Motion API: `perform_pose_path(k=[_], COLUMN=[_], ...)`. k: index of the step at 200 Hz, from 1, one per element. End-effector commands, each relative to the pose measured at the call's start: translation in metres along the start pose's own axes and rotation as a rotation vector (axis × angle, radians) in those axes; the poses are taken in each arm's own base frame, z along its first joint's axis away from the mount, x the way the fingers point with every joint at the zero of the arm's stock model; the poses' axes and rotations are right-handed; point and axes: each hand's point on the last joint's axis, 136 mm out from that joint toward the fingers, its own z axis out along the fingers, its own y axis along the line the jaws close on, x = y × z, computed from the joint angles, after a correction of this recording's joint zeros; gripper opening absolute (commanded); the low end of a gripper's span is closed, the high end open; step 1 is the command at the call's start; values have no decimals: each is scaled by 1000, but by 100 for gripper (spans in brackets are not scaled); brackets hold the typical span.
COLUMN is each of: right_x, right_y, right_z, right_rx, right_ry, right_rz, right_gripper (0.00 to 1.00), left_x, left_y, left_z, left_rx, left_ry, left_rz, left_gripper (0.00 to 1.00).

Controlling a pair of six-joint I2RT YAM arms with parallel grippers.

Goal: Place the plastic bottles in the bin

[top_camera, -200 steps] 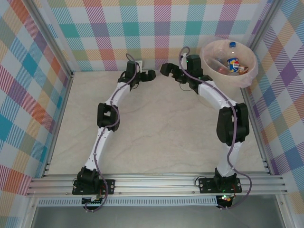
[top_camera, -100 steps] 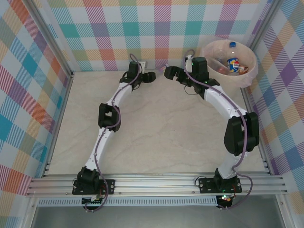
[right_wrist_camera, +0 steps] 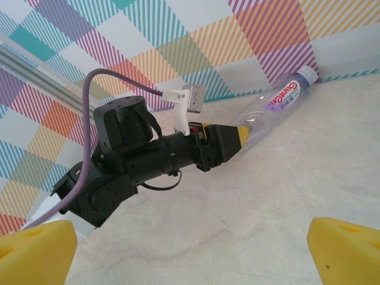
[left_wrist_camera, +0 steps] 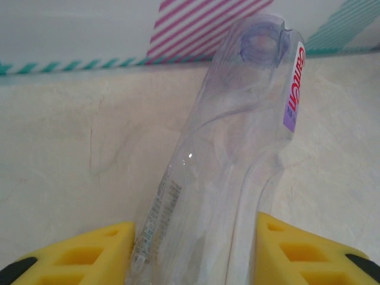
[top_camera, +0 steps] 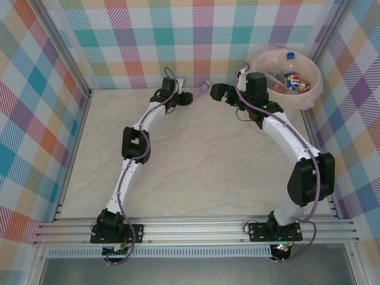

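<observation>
Standing at the far right corner of the tabletop (top_camera: pixel 196 160), the bin (top_camera: pixel 309 95) holds a few plastic bottles (top_camera: pixel 291 79). The left pincer (top_camera: pixel 191 97) is clamped on a clear crushed bottle (left_wrist_camera: pixel 225 160) near the back wall, and the right pincer (top_camera: pixel 212 92) hovers well above and to the right of it with fingers wide apart. For a safe handover, I think the right one should close firmly on the free end before the left lets go.

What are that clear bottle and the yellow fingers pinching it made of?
The bottle looks like thin clear plastic: see-through, shiny, with dented walls. The fingers of the left gripper look like matte yellow plastic or rubber, with moulded pockets.
</observation>
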Motion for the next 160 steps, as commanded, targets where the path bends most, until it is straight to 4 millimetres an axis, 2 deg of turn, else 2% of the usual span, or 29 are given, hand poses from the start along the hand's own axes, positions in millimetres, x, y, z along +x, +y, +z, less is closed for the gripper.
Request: perform_pose_path(k=[1, 6, 14, 18, 30, 39, 51, 77, 111, 141, 160], right_x=[5, 7, 12, 13, 19, 24, 32, 51, 78, 103, 122], right_y=[2, 3, 2, 3, 2, 3, 4, 6, 9, -8, -25], right_z=[-18, -21, -24, -26, -32, -35, -39, -44, -45, -43, -44], right_rx=[12, 10, 9, 9, 8, 1, -7, -12, -10, 77, 145], right_ry=[-1, 2, 9, 9, 16, 24, 39, 78, 142, 186, 218], right_rz=[-22, -20, -15, -14, -6, -1, 4, 31, 71, 171, 254], right_gripper=[100, 100, 100, 100, 100, 100, 100, 100, 100, 100, 100], left_x=[3, 1, 12, 9, 19, 34, 42, 80, 131, 179, 197], left_y=[-23, -28, -29, -32, -37, -37, -45, -60, -91, -114, -126], left_z=[-30, -36, -42, -46, -57, -65, -82, -120, -166, -195, -212], left_rx=[22, 24, 20, 25, 15, 4, -4, -28, -43, -84, -77], left_ry=[54, 43, 65, 44, 54, 74, 68, 96, 144, 211, 214], left_rz=[-6, -2, -12, -5, -14, -27, -38, -69, -73, -44, -72], left_gripper=[44, 45, 45, 45, 45, 45, 45, 45, 45, 46, 46])
